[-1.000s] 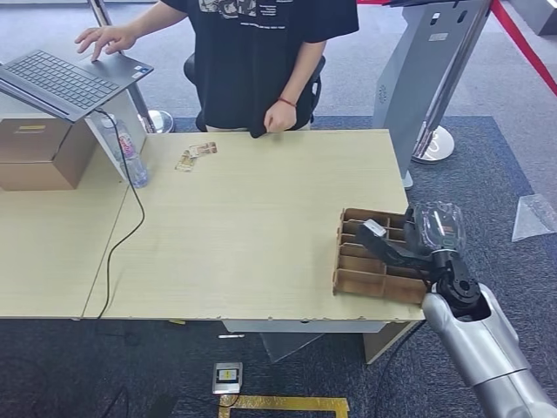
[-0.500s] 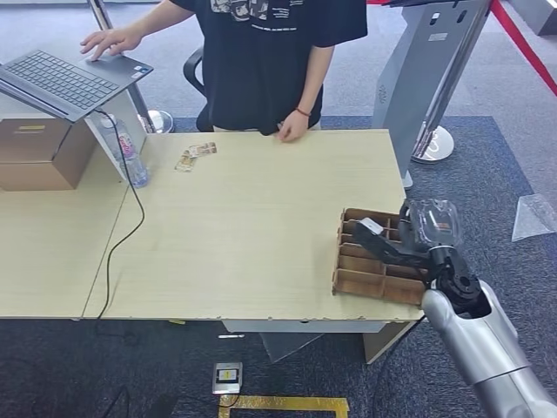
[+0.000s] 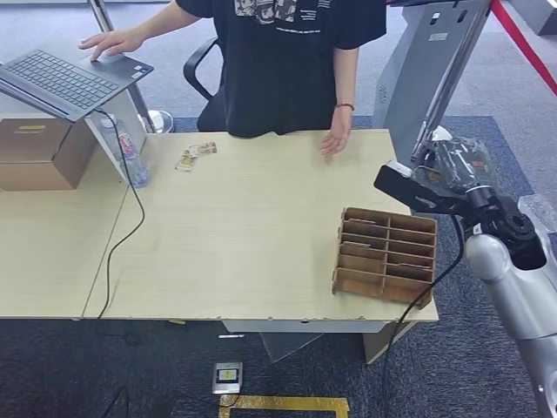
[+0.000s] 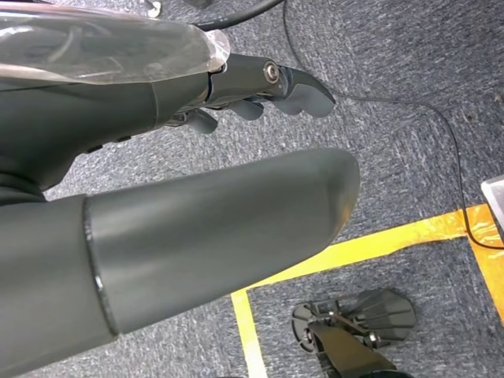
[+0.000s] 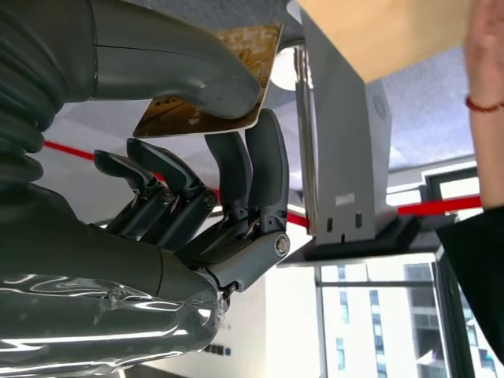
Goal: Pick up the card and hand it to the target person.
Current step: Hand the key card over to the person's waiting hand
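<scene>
Right robot hand (image 3: 420, 187): raised above the far right of the desk (image 3: 263, 226), beyond the slotted tray (image 3: 386, 254); thumb and fingers (image 5: 261, 169) clamped on the card (image 5: 208, 83).

Card: thin, flat, brownish-gold print, seemingly held near one edge, most of it standing free of the thumb.

Left robot hand (image 4: 250, 94): hanging over carpet, fingers loosely curled, holding nothing.

Person's hand (image 3: 336, 138): open over the far desk edge, moving right towards the robot hand.

Risk: the shallow pinch may let the card slip or twist; that hand has yet to reach the card.
</scene>
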{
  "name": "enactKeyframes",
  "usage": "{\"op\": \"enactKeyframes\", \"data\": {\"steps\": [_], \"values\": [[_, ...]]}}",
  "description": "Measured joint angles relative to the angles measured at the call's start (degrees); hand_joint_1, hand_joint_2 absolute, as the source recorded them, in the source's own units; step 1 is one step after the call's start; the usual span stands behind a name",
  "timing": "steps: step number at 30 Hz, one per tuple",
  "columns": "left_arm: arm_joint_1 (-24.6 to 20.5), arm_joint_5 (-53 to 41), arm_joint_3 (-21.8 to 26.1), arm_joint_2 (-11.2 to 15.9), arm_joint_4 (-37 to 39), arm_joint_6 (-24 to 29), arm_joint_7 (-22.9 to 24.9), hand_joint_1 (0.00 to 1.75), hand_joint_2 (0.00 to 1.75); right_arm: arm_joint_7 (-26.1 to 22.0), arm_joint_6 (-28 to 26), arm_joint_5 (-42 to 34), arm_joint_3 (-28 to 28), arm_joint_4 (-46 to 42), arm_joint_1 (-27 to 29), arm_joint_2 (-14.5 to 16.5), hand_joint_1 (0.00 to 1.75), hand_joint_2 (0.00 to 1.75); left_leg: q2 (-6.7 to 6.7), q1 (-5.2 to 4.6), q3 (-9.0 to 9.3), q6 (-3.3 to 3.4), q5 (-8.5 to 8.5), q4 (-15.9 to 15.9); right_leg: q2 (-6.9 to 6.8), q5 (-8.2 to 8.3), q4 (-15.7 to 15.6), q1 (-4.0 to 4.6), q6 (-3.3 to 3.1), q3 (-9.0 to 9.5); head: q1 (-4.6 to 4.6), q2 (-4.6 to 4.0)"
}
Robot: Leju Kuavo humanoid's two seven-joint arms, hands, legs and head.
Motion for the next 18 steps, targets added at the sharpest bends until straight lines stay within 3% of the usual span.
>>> {"op": "enactKeyframes", "data": {"steps": [6,12,15,18], "values": [[-0.01,0.04,0.0,0.01,0.0,0.02,-0.39,0.0,0.0,1.36,1.51,-5.9,1.39,-3.23,-4.86,-3.31,1.75,1.75,0.0,0.01,0.01,0.0,0.0,0.0,0.0,0.0,0.0,0.0,0.0,0.0,-0.01,0.0],[-0.07,0.06,0.0,0.01,0.0,0.01,-0.42,0.0,0.0,1.03,-0.45,-8.7,2.01,-3.99,-6.35,-4.7,1.75,1.75,0.0,0.01,0.0,0.0,0.0,-0.01,0.0,0.0,0.0,0.01,0.0,0.0,0.01,0.0],[-0.13,-0.03,0.0,0.0,0.0,0.03,-0.41,0.0,0.0,0.68,-4.29,-6.3,2.4,-3.7,-6.35,-4.76,1.75,1.75,-0.01,0.01,-0.02,0.0,0.0,-0.02,-0.01,0.0,0.0,0.01,0.0,0.01,0.01,0.0],[-0.22,-0.04,0.0,-0.04,0.0,0.09,-0.42,0.0,0.0,1.43,-8.32,0.82,3.6,-2.81,-6.39,-4.72,1.75,1.75,-0.01,0.01,-0.05,0.0,0.0,-0.03,-0.02,0.0,0.0,0.01,0.0,0.01,0.01,0.0]]}}
